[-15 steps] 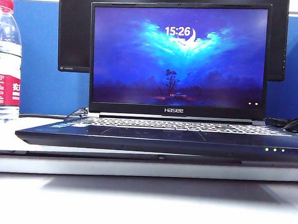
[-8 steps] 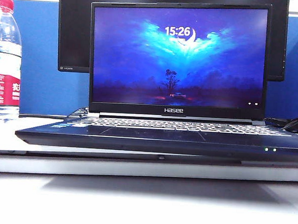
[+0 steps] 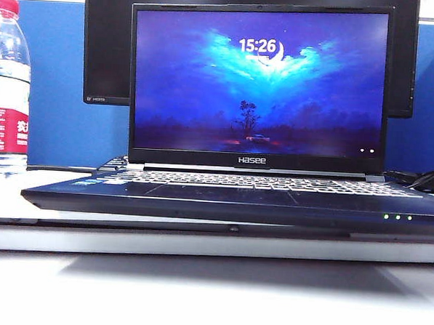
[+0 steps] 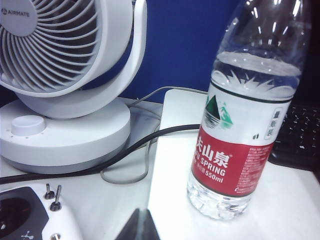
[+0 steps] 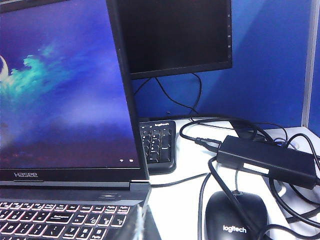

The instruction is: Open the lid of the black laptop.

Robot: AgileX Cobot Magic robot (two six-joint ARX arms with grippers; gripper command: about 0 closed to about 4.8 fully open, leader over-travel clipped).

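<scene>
Dark pointed gripper tips (image 4: pixel 139 226) edge both wrist views.

Bright, even room light. Lit screen (image 3: pixel 259 81) glows sharp; near tabletop (image 3: pixel 210 300) overexposed, blurred. Wrist views slightly soft.

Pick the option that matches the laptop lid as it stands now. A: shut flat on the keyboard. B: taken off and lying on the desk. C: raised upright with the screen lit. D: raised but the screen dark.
C: the exterior view shows the lid standing upright behind the keys of the black laptop, its screen lit with a blue picture and 15:26. Neither the left gripper nor the right gripper is clearly visible.
</scene>
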